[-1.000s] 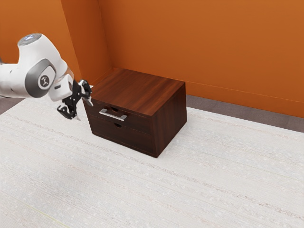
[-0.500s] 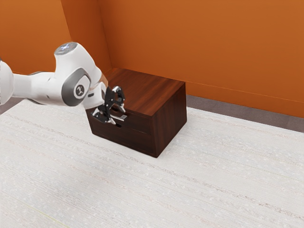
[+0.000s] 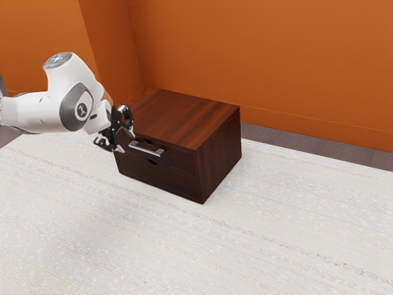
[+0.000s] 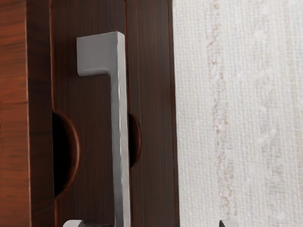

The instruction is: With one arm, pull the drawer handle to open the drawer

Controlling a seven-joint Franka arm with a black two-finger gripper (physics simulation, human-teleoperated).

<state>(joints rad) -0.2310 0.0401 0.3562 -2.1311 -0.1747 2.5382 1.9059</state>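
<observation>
Your arm comes in from the exterior view's left. It is white and round, with grey joints. At its end is the black tool. The tool is let go and grips nothing. Its two fingertips are spread wide. It sits right at the end of the handle that is on the exterior view's left. In the wrist view the bar runs between the two tips, closer to one than the other. Neither tip looks pressed on it. I think the tool is held wide so the bar can slip in before you squeeze.

The handle is a thin grey metal bar with square corners. It stands off the wood on a short leg, so there is room behind it. Round dips are cut into the wood beside it.

The handle is on the top drawer, at the front of the cabinet. The drawer looks shut to me.

The cabinet is a dark brown box of streaky wood with a smooth top. It stands on the pale, rough tabletop, with its back close to the orange wall. The front is free, so you reach from there.

Next you should close on the bar and pull straight out, away from the wall.
</observation>
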